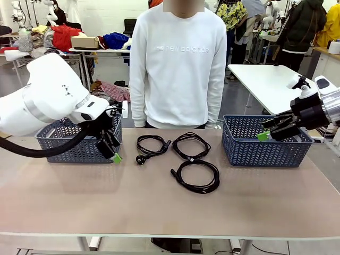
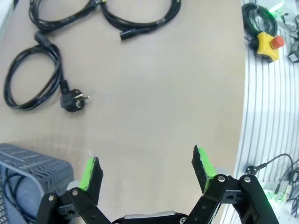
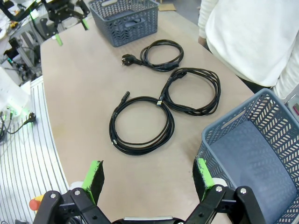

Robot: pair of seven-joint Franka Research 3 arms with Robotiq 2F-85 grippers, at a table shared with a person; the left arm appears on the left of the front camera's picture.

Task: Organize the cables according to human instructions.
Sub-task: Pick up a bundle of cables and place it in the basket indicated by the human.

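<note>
Three coiled black cables lie mid-table. The left cable (image 1: 153, 144) (image 2: 32, 77) (image 3: 161, 55) ends in a chunky plug (image 1: 141, 159). Beside it is the middle cable (image 1: 191, 144) (image 3: 191, 91), and the nearest cable (image 1: 197, 175) (image 3: 141, 123) lies in front. My left gripper (image 1: 112, 150) (image 2: 147, 170) hangs open and empty by the left blue basket (image 1: 69, 146) (image 2: 28, 170), just left of the plugged cable. A dark cord seems to lie inside that basket. Over the right blue basket (image 1: 265, 149) (image 3: 247, 158), my right gripper (image 1: 265, 130) (image 3: 147, 179) is open and holds nothing.
A person in a white sweatshirt (image 1: 178, 64) stands at the far edge between the baskets, hands off the table. A yellow box with a red button (image 2: 268, 44) sits beyond the table's near edge. Bare tabletop stretches in front of the cables.
</note>
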